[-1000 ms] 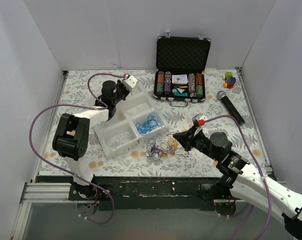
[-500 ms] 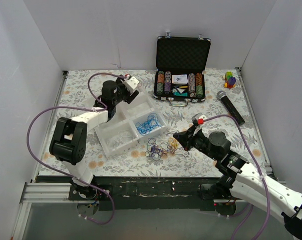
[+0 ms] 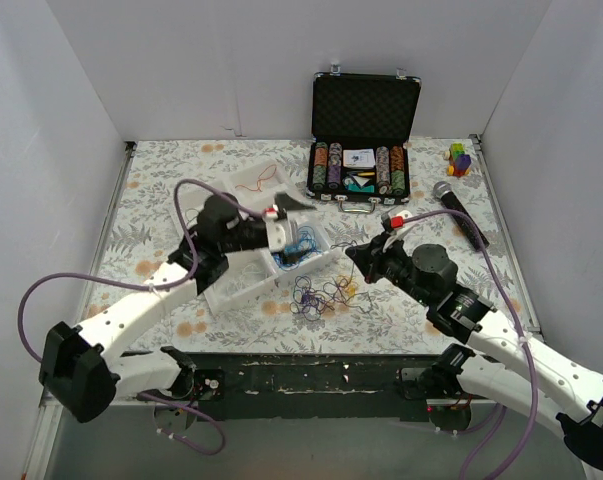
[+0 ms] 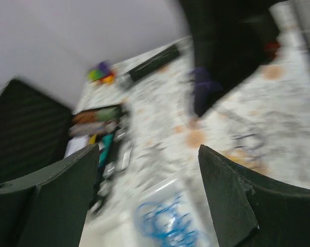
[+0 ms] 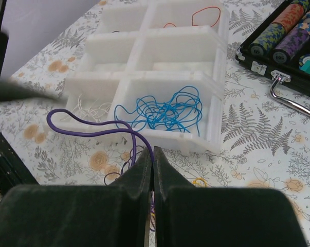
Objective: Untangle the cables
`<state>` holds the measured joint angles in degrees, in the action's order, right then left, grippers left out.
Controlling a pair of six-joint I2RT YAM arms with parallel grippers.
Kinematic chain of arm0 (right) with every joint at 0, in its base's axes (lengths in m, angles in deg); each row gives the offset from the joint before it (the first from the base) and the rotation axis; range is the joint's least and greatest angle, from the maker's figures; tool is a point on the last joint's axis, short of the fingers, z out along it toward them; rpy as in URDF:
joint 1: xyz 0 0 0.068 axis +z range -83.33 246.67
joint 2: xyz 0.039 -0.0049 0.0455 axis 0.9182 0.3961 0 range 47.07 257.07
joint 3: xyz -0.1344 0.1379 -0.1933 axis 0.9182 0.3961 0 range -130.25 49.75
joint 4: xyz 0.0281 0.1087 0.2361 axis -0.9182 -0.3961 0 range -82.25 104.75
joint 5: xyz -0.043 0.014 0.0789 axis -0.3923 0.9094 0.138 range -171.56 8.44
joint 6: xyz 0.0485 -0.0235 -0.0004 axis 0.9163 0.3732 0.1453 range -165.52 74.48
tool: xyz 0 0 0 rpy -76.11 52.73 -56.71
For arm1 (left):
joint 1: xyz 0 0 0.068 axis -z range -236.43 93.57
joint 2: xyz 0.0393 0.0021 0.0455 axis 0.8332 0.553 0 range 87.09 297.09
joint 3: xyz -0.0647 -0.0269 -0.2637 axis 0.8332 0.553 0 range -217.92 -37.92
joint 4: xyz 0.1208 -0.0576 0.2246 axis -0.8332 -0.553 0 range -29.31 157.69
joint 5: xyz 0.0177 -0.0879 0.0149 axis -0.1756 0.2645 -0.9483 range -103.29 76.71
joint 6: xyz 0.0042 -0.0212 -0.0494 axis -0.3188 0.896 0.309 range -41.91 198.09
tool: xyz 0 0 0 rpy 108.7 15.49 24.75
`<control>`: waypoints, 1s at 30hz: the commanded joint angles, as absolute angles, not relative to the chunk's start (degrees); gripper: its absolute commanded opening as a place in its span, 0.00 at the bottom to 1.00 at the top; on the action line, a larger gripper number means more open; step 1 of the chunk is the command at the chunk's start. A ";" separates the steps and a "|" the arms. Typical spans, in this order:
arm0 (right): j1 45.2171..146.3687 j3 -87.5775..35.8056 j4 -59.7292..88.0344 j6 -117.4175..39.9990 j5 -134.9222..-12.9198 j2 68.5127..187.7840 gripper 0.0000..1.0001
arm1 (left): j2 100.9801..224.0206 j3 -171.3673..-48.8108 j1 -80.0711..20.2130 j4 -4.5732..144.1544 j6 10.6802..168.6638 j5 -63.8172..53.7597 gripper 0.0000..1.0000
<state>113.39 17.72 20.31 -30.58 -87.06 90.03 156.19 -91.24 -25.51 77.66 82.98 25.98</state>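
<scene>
"What is the room like?"
"White walls (image 3: 211,70) stand on three sides of a table (image 3: 151,170) with a leaf and flower cloth."
"Where are the cables (image 3: 323,293)?"
"Tangled on the cloth, low in the middle, just beside a white tray (image 5: 216,72). Blue cables (image 5: 165,110) lie in one tray box."
"And the grippers?"
"The right gripper (image 5: 152,154) pinches a purple cable (image 5: 77,133), fingers pressed together. The left gripper (image 4: 148,149) looks blurry, fingers spread wide."
</scene>
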 commanded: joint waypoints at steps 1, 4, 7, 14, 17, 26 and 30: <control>112.98 12.84 21.51 -31.55 -86.14 89.43 0.01 | 153.54 -85.12 -13.57 68.74 77.55 32.77 0.78; 112.90 11.87 22.13 -31.11 -84.38 88.20 0.01 | 155.29 -85.73 -10.82 69.62 82.47 32.85 0.78; 112.90 11.34 22.48 -30.32 -83.24 87.06 0.01 | 157.40 -86.08 -9.94 72.42 86.16 32.94 0.79; 112.90 11.16 23.71 -28.39 -82.00 84.51 0.01 | 162.85 -87.48 -6.60 81.05 93.65 34.78 0.77; 112.90 11.08 24.15 -28.47 -82.00 83.81 0.01 | 163.73 -88.80 -4.75 80.44 94.61 36.54 0.74; 112.90 10.55 24.42 -28.03 -79.54 83.46 0.01 | 165.23 -90.21 -3.78 82.45 94.35 31.63 0.25; 112.90 11.60 22.22 -27.95 -81.21 82.23 0.14 | 163.83 -93.28 -3.87 81.05 93.65 27.67 0.00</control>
<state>113.12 13.39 21.23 -28.70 -80.39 84.06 165.57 -88.79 -3.83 80.35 94.26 31.70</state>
